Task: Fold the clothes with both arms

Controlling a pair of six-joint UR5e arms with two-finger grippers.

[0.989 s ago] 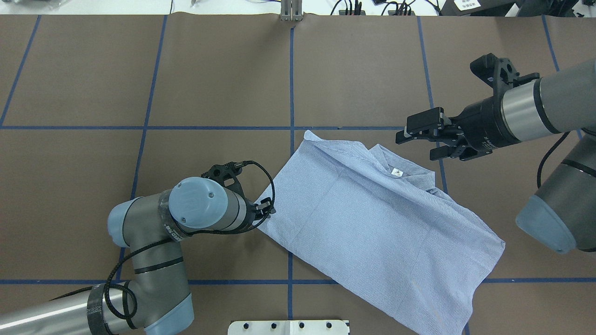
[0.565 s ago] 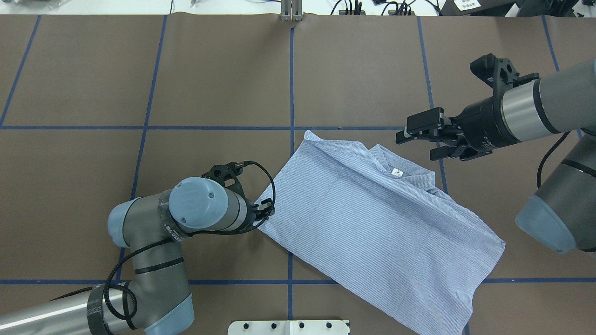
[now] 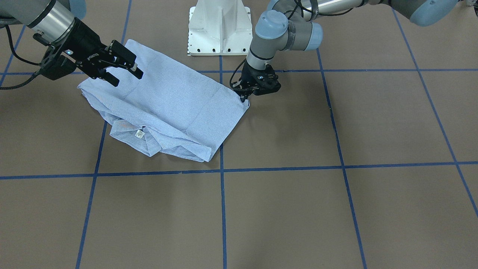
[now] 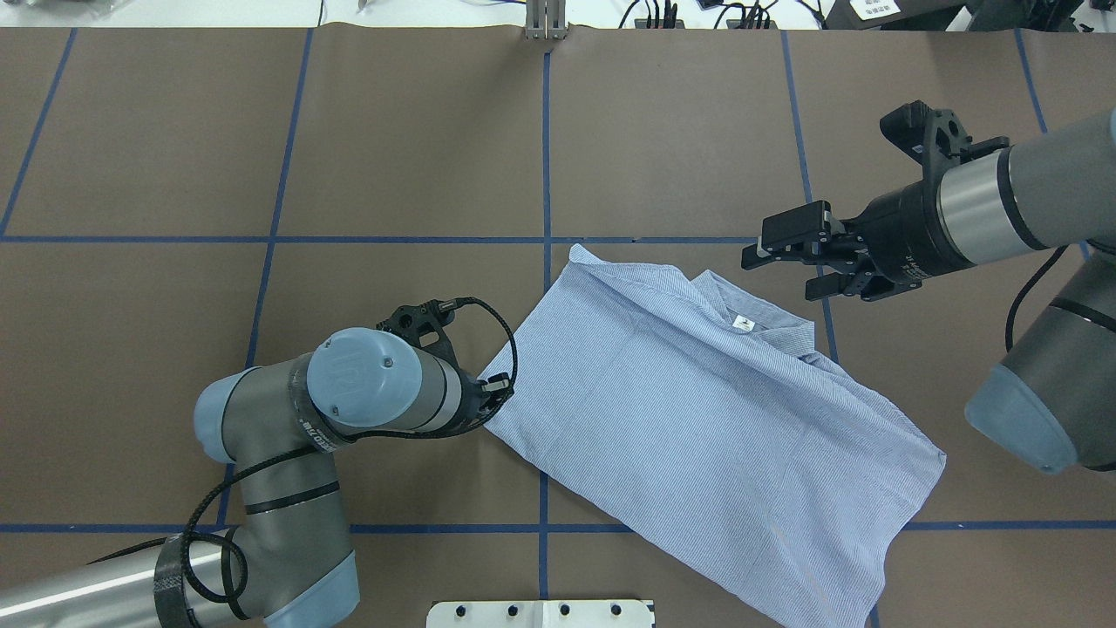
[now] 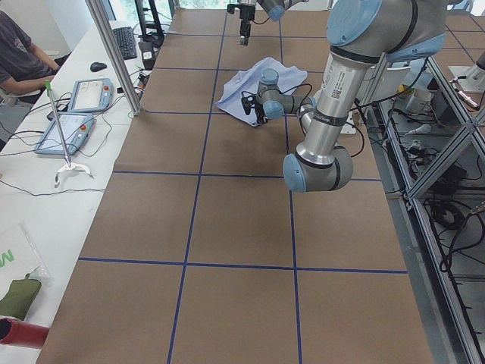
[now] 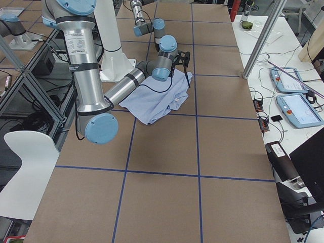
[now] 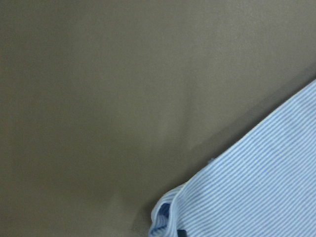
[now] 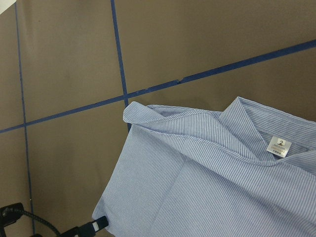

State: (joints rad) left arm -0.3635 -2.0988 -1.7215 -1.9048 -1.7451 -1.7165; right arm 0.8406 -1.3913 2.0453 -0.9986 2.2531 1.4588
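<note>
Striped shirt (image 4: 697, 419), corner at left pincer (image 3: 245, 98), right pincer (image 4: 780, 275) apart

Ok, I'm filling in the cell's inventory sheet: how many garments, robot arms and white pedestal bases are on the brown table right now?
Garments: 1, the striped shirt
Robot arms: 2, the left arm and the right arm
White pedestal bases: 1, the pedestal base
Total: 4
</note>
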